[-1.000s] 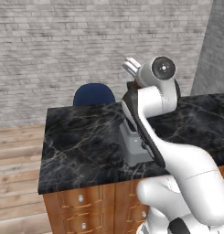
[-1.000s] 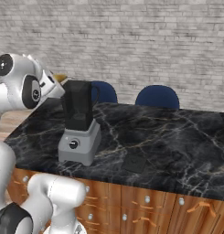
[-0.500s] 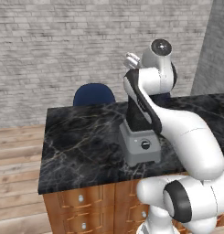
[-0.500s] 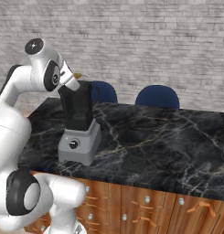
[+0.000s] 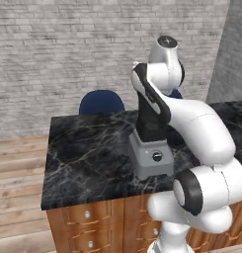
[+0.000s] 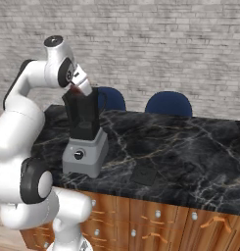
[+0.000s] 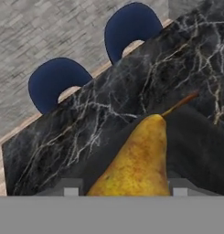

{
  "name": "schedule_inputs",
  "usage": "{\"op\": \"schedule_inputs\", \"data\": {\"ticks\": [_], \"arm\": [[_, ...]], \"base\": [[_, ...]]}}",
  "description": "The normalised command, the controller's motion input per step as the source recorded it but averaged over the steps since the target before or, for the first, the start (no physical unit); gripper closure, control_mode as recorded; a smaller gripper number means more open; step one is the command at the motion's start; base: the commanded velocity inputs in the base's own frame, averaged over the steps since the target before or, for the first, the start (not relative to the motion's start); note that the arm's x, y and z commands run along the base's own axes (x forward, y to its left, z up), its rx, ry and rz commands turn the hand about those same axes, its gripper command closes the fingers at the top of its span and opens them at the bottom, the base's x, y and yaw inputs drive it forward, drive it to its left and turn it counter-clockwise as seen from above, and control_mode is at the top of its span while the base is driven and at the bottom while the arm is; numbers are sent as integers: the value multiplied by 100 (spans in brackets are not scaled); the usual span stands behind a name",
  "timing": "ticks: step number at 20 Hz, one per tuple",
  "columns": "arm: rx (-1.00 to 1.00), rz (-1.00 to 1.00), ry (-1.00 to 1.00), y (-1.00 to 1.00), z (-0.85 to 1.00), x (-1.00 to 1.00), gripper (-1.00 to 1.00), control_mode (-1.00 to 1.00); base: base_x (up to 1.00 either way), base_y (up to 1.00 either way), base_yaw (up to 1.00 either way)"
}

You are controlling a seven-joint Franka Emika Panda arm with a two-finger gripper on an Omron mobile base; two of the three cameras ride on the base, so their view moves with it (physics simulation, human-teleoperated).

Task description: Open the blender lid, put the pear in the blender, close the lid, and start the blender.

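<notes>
Gripper sits upper left in the right base view, clamped on the pear right over the blender jar's open top; blender lid lies flat on the counter (lower middle, near the front edge).

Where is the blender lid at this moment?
In the right base view, the blender lid lies flat on the dark counter, right of the blender.

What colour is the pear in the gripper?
Yellow-orange with brown speckles; the pear shows best in the hand view.
</notes>
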Motion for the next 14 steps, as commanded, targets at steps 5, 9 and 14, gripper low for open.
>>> {"op": "schedule_inputs", "data": {"ticks": [5, 9, 14], "arm": [[-3, 11, 19, -8, -30, 19, 100, -100], [-2, 10, 17, -26, -28, 6, 100, -100], [0, 6, 1, -35, -29, -49, 100, -100]], "base": [[0, 0, 0], [0, 0, 0], [0, 0, 0]]}}
